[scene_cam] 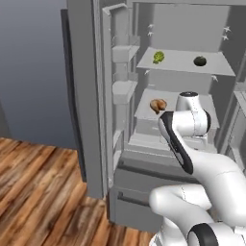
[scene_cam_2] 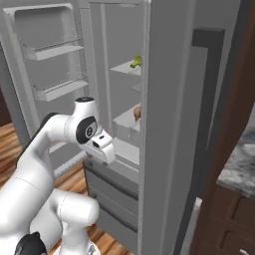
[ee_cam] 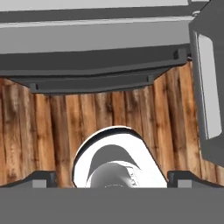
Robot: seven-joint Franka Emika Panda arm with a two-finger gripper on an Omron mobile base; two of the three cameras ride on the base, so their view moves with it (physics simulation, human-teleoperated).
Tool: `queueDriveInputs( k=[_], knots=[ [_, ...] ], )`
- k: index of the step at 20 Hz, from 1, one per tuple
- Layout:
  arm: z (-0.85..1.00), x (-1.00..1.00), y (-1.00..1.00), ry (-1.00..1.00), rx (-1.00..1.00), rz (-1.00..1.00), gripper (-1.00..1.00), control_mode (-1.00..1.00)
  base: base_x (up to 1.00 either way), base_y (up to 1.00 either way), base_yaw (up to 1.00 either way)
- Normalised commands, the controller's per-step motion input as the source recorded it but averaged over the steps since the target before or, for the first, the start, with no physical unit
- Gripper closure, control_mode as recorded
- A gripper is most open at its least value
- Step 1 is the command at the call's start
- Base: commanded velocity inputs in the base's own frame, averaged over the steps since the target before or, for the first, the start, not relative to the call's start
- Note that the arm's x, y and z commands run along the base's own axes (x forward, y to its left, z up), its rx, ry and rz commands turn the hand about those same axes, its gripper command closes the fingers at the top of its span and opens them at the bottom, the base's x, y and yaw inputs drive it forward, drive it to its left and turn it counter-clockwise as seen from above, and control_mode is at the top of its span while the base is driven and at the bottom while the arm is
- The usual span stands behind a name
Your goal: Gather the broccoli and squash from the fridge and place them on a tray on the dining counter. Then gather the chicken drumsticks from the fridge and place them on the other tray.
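Note:
The fridge [scene_cam: 85, 96] stands with its doors open. On its upper shelf lie the broccoli [scene_cam: 158, 57], a small green-yellow lump, and to its right the dark green squash [scene_cam: 200, 61]. A tan chicken drumstick [scene_cam: 158, 105] rests on the shelf below. The right base view shows the broccoli [scene_cam_2: 136, 62] and the drumstick [scene_cam_2: 137, 113] past the door edge. My gripper [ee_cam: 111, 179] hangs in front of the fridge, pointing down at the floor, open and holding nothing. It is at about the height of the lower food shelf. The trays are out of view.
The open left fridge door [scene_cam_2: 50, 55] carries bare bins. The right door [scene_cam_2: 169, 124] stands edge-on close to the arm. A corner of the grey marbled dining counter [scene_cam_2: 241, 167] shows at the far right. Wooden floor [scene_cam: 38, 192] lies open to the left.

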Motion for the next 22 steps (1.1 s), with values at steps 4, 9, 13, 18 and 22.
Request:
queueDriveInputs(
  k=[4, 9, 13, 18, 22],
  knots=[
    [0.0, 0.0, 0.0, 0.0, 0.0, 0.0, -1.0, 1.0, 0.48, 0.15, -0.29],
    [0.0, 0.0, 0.0, 0.0, 0.0, 0.0, -1.0, 1.0, 0.63, 0.14, -0.25],
    [0.0, 0.0, 0.0, 0.0, 0.0, 0.0, -1.0, 1.0, 0.39, 0.01, -0.2],
    [0.0, 0.0, 0.0, 0.0, 0.0, 0.0, -1.0, 1.0, 0.27, 0.3, -0.28],
    [0.0, 0.0, 0.0, 0.0, 0.0, 0.0, -1.0, 1.0, 0.43, 0.32, -0.26]
  ],
)
